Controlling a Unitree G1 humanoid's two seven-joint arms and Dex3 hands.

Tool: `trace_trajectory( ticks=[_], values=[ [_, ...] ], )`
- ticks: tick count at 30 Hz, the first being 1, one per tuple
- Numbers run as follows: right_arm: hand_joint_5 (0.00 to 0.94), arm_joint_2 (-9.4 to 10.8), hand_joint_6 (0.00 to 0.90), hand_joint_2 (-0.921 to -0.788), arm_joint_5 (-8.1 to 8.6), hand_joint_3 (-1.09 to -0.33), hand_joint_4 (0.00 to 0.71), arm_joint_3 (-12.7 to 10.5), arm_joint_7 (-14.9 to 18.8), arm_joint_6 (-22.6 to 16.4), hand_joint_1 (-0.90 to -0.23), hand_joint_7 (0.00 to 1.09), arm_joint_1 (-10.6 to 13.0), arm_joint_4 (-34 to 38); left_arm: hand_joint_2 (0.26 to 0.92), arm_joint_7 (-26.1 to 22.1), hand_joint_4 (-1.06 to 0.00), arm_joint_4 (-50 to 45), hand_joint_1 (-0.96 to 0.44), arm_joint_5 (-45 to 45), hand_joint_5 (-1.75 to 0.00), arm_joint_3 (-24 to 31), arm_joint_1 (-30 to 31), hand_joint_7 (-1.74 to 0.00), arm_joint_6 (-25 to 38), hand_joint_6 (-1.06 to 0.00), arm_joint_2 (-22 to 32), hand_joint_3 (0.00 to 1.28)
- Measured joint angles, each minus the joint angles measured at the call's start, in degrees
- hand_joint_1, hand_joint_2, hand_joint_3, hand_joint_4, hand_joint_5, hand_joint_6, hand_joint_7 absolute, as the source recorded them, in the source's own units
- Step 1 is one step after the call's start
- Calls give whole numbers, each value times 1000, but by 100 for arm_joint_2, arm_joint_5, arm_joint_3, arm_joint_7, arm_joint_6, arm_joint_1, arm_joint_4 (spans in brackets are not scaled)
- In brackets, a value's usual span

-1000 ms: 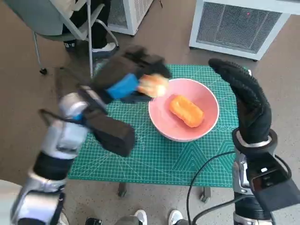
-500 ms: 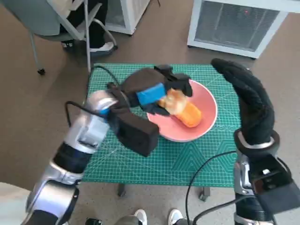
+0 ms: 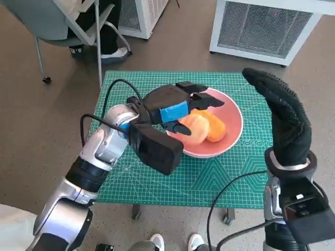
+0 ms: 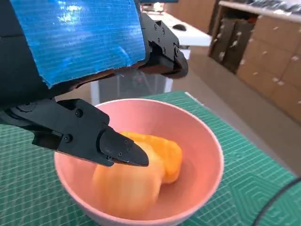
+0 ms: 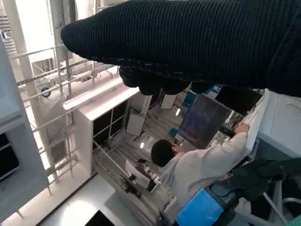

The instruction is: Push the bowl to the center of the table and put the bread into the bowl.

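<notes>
Near frame centre, 2 bread (image 3: 192,128) pieces are seen in the bowl (image 3: 233,112); the left hand (image 3: 172,104) is spread open above them, so only withdrawal seems left.

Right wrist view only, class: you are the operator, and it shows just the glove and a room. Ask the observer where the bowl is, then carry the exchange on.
Observer: The bowl stands on the green mat, in front of the left hand.
Operator: Is any bread in it?
Observer: Yes, two pieces: the pale bread lies beside the orange bread.
Operator: Is the left hand holding either?
Observer: No. The left hand hovers over the bowl's rim with its fingers apart, gripping nothing.
</notes>
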Motion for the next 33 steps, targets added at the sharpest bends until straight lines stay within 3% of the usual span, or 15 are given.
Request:
trace_trajectory(
  ticks=[7,12,21,31,33],
  values=[
    [9,-2,30,-921,4,-711,380,-122,-96,38,-501,707,2,-82,911,8,-8,206,-283,-615,-2,397,1,-1,-246,-179,-101,37],
    [5,-1,49,-921,-25,-711,374,-262,-289,28,-495,696,-51,-74,920,70,-66,287,-292,-1372,-27,904,75,-6,-458,-176,-248,123],
    [1,-2,58,-921,-224,-709,366,-377,-613,103,-518,683,-442,-3,921,176,-200,-48,-283,-2797,-82,1720,507,-28,-463,-209,-764,215],
    [4,-78,56,-921,-203,-699,364,-378,-622,576,-559,679,-799,-50,921,400,-289,-534,-272,-3494,-124,2141,1089,-77,-492,-270,-1243,288],
    [5,-84,55,-921,-163,-692,367,-368,-612,655,-566,678,-856,-68,921,440,-283,-623,-278,-3491,-139,2174,1168,-238,-514,-203,-1263,304]
  ],
)
